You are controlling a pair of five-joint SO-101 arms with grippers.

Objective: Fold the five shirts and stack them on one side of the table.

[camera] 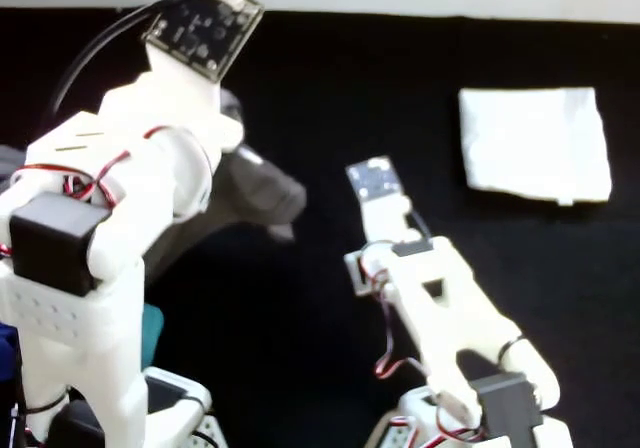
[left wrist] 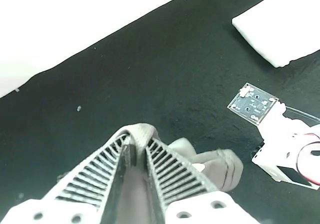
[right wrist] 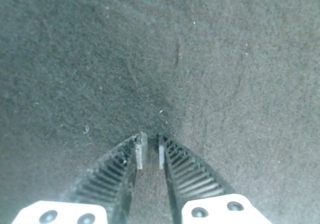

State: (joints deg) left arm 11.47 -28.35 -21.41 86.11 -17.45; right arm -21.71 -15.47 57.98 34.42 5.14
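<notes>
Left gripper (left wrist: 139, 136): clenched on a fold of the grey shirt (left wrist: 212, 166). Its ribbed fingers (left wrist: 172, 171) are almost together with fabric pinched between the tips, and the rest of the shirt hangs bunched just beside it. In the high view the grey shirt sits left of centre, partly behind the left arm (camera: 120, 218), over the black counter (camera: 400, 68); can't tell whether its lower end touches the counter. Right gripper (right wrist: 150, 146): nearly clenched, only a thin slit between the tips, nothing in it, close over bare counter; can't tell if the tips touch the surface. Right arm (camera: 450, 318) is at lower centre of the high view, near the grey shirt but apart from it. White shirt (camera: 535, 143): folded into a flat rectangle, lying on the counter at upper right of the high view, well apart from both arms.
</notes>
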